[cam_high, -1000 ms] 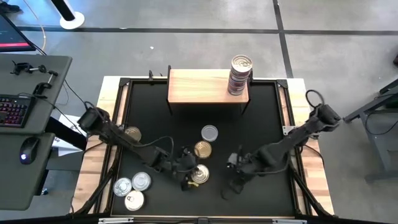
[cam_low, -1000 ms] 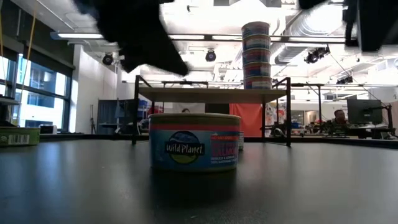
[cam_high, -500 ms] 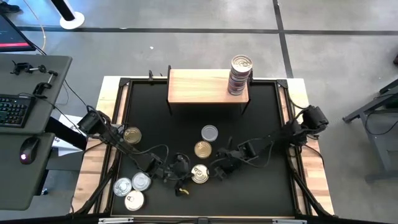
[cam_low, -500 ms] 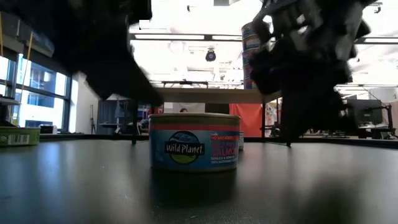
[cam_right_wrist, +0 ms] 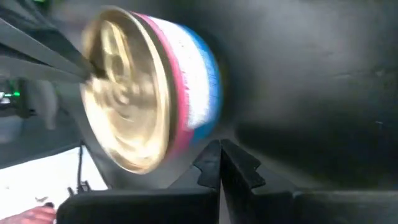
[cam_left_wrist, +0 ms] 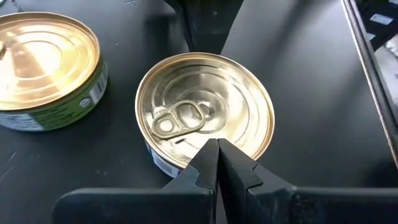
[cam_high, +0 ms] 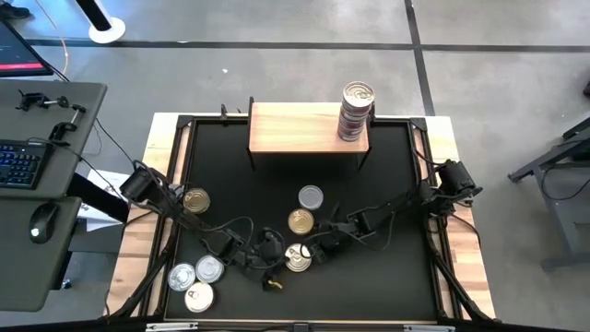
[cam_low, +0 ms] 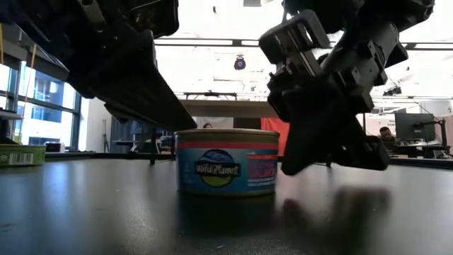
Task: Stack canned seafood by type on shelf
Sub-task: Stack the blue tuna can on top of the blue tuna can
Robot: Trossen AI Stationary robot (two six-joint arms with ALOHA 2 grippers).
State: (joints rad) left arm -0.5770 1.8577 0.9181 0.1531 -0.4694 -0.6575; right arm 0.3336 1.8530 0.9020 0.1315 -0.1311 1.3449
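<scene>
A low round tin [cam_high: 297, 258] with a gold pull-tab lid and a blue, pink and white printed label stands on the matte black bench [cam_high: 396, 166] near its front edge, about midway along. Both grippers crowd it from opposite sides. The left gripper [cam_high: 273, 262] has its dark fingers [cam_left_wrist: 214, 163] pressed together, tips at the lid's rim, holding nothing. The right gripper [cam_high: 322, 251] also has its fingers closed tip to tip, just beside the tin's label wall; whether they touch it is hard to tell, the wrist view being smeared.

Loose tins on the bench number seven. Besides the one between the grippers, a gold-topped tin [cam_high: 300, 221] sits just behind it, a dull silver one [cam_high: 311, 196] farther back, and another gold one [cam_high: 195, 199] by the left edge. Three shiny silver-topped tins [cam_high: 196, 280] cluster at the front left corner.

The shelf [cam_high: 295, 129], a pale wood slab on thin dark legs, stands at the bench's back edge. At its right end rises a single stack of tins [cam_high: 356, 111], ring-pull lid on top; the number in the stack cannot be counted reliably.
</scene>
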